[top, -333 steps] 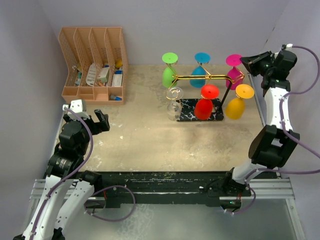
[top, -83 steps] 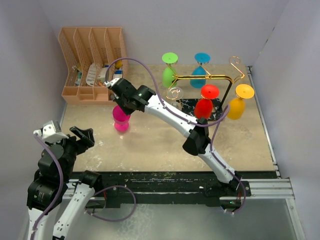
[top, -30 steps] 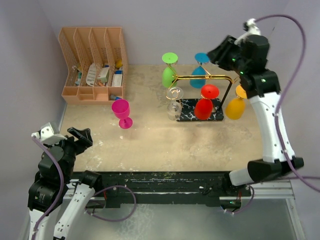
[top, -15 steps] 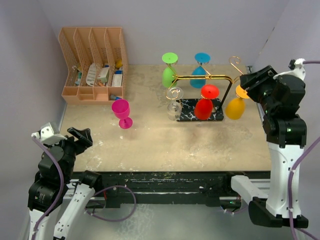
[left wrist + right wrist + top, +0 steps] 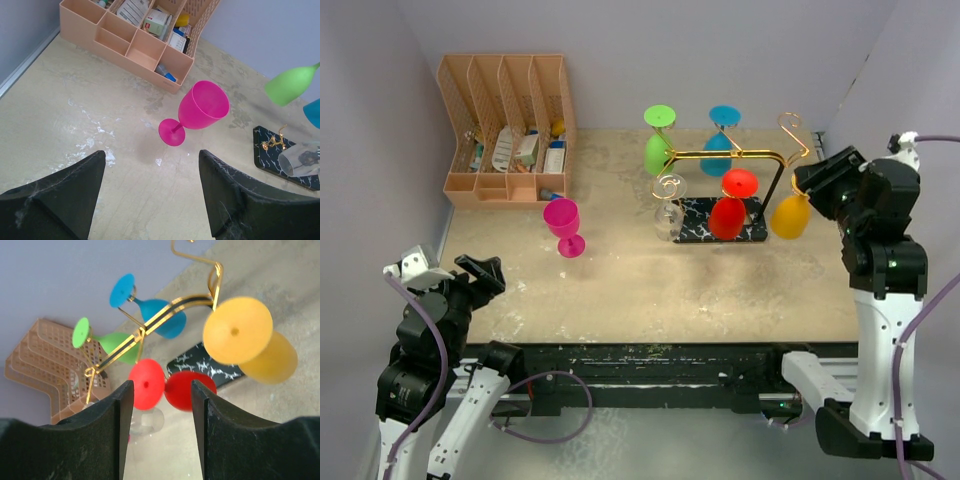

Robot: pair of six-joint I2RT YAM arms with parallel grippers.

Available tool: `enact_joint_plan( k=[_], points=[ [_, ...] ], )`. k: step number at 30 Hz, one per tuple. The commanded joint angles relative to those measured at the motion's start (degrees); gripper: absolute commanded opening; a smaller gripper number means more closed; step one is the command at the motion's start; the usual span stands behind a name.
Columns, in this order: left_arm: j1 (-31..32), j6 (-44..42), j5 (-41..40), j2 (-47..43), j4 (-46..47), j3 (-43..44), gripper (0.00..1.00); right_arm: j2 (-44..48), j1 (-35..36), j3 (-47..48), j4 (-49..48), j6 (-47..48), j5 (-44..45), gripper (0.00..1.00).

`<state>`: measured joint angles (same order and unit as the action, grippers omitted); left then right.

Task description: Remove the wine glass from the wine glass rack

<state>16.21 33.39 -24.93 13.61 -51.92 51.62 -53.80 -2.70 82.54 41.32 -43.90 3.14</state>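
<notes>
Top external view: yellow wine glass hangs bowl-down at the wine glass rack's right end, just left of the right gripper, jaws apart; left gripper, also apart, sits well away.

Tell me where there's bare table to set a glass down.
Widest bare patch: the near strip of table, in front of the pink glass and the rack. A narrower gap lies between the pink glass and the clear glass. Crowded: around the rack, and between the organiser and the pink glass.
</notes>
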Motion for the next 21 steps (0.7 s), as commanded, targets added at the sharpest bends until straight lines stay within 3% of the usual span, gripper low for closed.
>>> enact_joint_plan(
  k=[1, 8, 12, 17, 21],
  points=[
    [0.1, 0.0, -0.4, 0.4, 1.8, -0.2, 0.78, -4.8, -0.2, 9.9, -5.0, 5.8, -1.3, 0.52],
    [0.1, 0.2, -0.7, 0.0, 1.6, -0.2, 0.78, -22.0, -0.2, 24.7, -9.6, 12.5, -33.6, 0.51],
    [0.1, 0.2, -0.8, -0.4, 1.6, -0.2, 0.78, -22.1, -1.7, 22.4, -14.0, 6.7, -31.3, 0.52],
    [0.1, 0.4, -0.8, -0.7, 1.6, -0.3, 0.78, -17.1, -17.8, 10.2, -25.2, -3.2, -39.8, 0.5],
    [0.1, 0.0, -0.4, -0.7, 1.9, -0.4, 0.77, -11.9, -23.9, 5.9, -22.6, -2.7, -36.8, 0.49]
  ],
)
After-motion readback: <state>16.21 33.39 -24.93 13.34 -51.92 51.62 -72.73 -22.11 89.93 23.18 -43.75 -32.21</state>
